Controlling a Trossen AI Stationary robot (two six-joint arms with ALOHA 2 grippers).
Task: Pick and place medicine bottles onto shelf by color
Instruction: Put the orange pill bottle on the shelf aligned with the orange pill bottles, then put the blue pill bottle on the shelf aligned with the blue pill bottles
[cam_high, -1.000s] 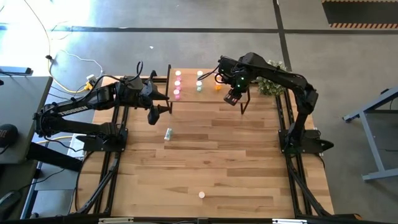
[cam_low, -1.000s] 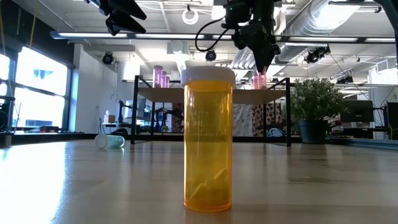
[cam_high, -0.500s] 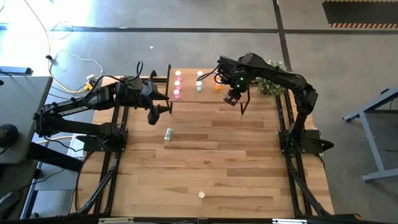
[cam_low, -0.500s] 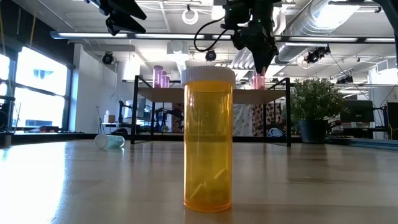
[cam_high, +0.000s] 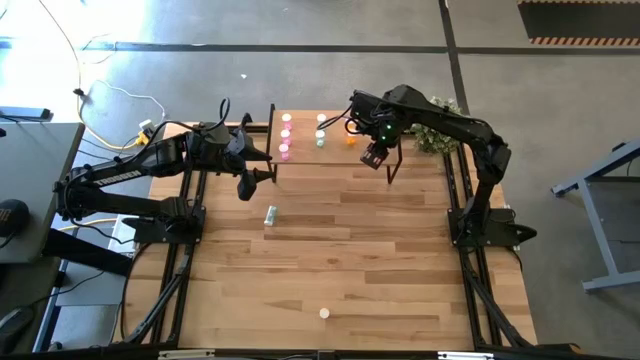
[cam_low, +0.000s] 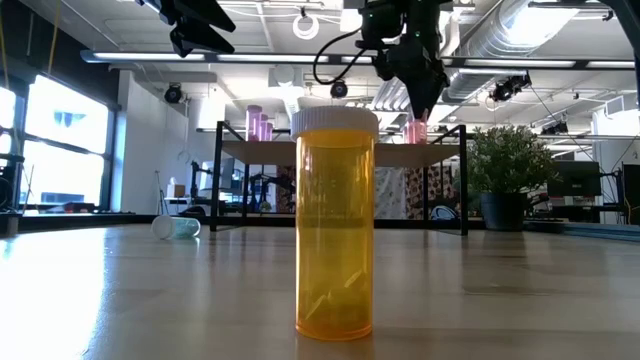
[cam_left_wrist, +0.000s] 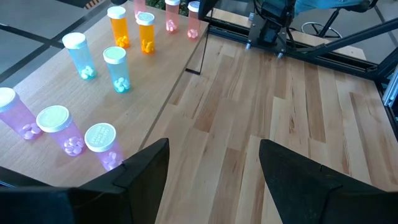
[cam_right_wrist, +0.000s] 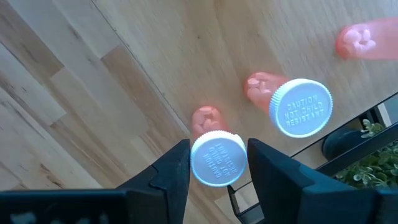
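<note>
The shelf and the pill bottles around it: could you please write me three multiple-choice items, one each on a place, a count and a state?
1. The orange, white-capped plastic pill bottle nearest the low camera stands:
A on the floor
B on the plank-patterned wooden tabletop
C on a chair

2. On the small light-wood shelf, the left wrist view shows how many pale blue pill bottles?
A two
B four
C none

3. The left tool is:
A shut on a bottle
B open and empty
C shut on nothing

Answers:
1. B, its base rests on the planks.
2. A, two stand side by side.
3. B, only bare wood shows in the wide gap.
</note>
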